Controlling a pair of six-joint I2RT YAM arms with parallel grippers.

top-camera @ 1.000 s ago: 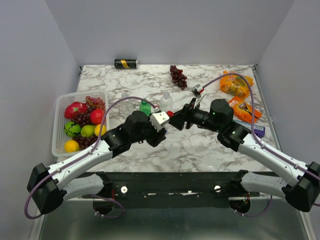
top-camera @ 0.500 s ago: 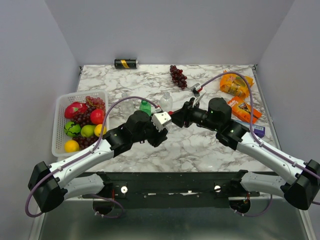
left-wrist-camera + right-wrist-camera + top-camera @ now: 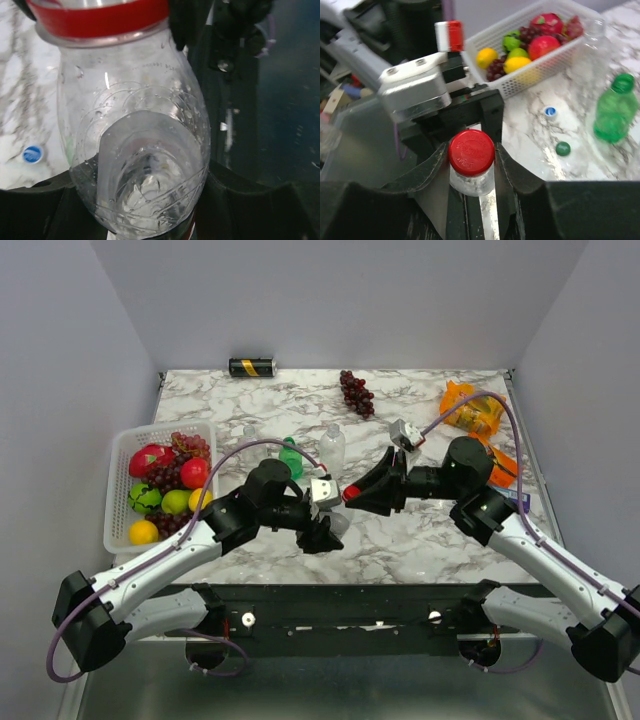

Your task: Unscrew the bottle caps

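A clear bottle (image 3: 135, 150) with a red cap (image 3: 471, 147) is held between the two grippers, above the near middle of the table. My left gripper (image 3: 325, 530) is shut on the bottle's body, which fills the left wrist view. My right gripper (image 3: 362, 494) is shut on the red cap (image 3: 351, 492), with a finger (image 3: 506, 165) on each side of it. A green bottle (image 3: 290, 455) and a clear bottle (image 3: 332, 443) stand upright behind the grippers. A loose green cap (image 3: 563, 148) and a blue cap (image 3: 549, 111) lie on the marble.
A white basket (image 3: 118, 502) of fruit sits at the left edge. A black-and-gold can (image 3: 251, 367) lies at the back. Dark grapes (image 3: 356, 392) lie back centre. Orange snack packets (image 3: 468, 410) are at the right. Another clear bottle (image 3: 250, 437) stands beside the basket.
Both grippers and the bottle between them have moved toward the near edge. The right gripper has turned. The left gripper has turned too.
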